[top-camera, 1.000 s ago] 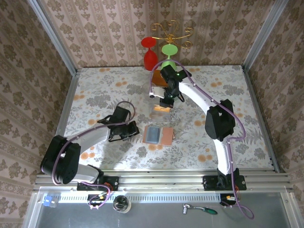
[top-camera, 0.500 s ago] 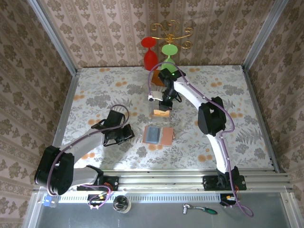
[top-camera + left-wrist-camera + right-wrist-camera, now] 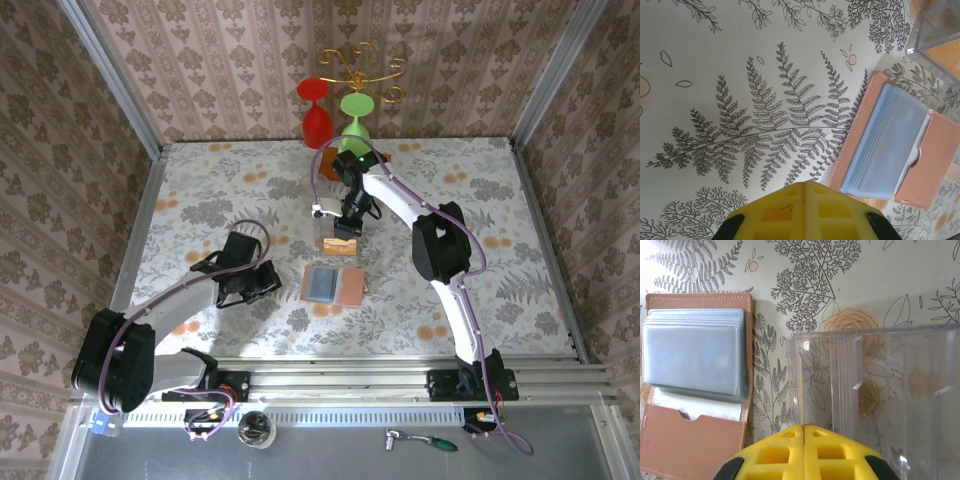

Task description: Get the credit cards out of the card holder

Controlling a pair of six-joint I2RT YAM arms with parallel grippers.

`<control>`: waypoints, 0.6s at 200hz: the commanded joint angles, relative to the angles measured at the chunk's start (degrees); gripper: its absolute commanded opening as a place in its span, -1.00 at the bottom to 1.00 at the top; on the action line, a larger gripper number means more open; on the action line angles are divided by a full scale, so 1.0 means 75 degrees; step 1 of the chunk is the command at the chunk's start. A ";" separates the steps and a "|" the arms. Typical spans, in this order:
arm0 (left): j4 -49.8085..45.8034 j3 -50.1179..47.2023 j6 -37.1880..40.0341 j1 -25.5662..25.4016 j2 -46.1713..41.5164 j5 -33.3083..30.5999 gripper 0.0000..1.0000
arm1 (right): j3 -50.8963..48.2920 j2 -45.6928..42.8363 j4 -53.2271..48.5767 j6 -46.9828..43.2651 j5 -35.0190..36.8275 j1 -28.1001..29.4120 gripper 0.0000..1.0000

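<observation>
Now | card holder (image 3: 334,285) open, long axis crosswise | just right of left gripper (image 3: 805,187); right gripper (image 3: 804,429) just beyond | both closed, left empty, right holding a card.

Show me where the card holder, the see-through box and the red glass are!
card holder (image 3: 692,357): right wrist view, on its grey-blue pocket panel.
see-through box (image 3: 875,385): right wrist view, on one of its clear panels.
red glass (image 3: 318,125): top external view, on its red bowl.
</observation>
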 commanded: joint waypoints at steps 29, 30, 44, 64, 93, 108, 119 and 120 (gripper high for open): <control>-0.0286 0.0002 -0.0092 0.0091 -0.0133 -0.0092 -0.90 | 0.0168 0.0327 -0.0166 0.0229 -0.0268 -0.0019 -0.94; -0.0281 0.0002 -0.0086 0.0091 -0.0133 -0.0087 -0.90 | 0.0173 0.0327 -0.0167 0.0243 -0.0267 -0.0020 -0.93; -0.0248 0.0002 -0.0093 0.0097 -0.0095 -0.0072 -0.90 | 0.0222 0.0275 -0.0180 0.0269 -0.0262 -0.0030 -0.83; -0.0119 -0.0004 -0.0115 0.0092 -0.0039 0.0016 -0.89 | 0.0364 0.0080 -0.0236 0.0405 -0.0190 -0.0043 -0.74; 0.0082 0.0013 -0.0117 0.0081 0.0060 0.0070 -0.88 | 0.0187 -0.0413 0.0041 0.0615 -0.0255 -0.0044 -0.57; 0.0193 0.0046 -0.0116 0.0046 0.0112 0.0092 -0.87 | -0.0099 -0.0703 0.0438 0.0813 -0.0143 -0.0044 -0.55; 0.0236 0.0080 -0.0094 0.0019 0.0157 0.0109 -0.87 | -0.0253 -0.0878 0.0651 0.1027 0.0025 -0.0038 -0.53; 0.0238 0.0088 -0.0093 0.0014 0.0158 0.0107 -0.87 | -0.0265 -0.0897 0.0681 0.1052 0.0037 -0.0035 -0.53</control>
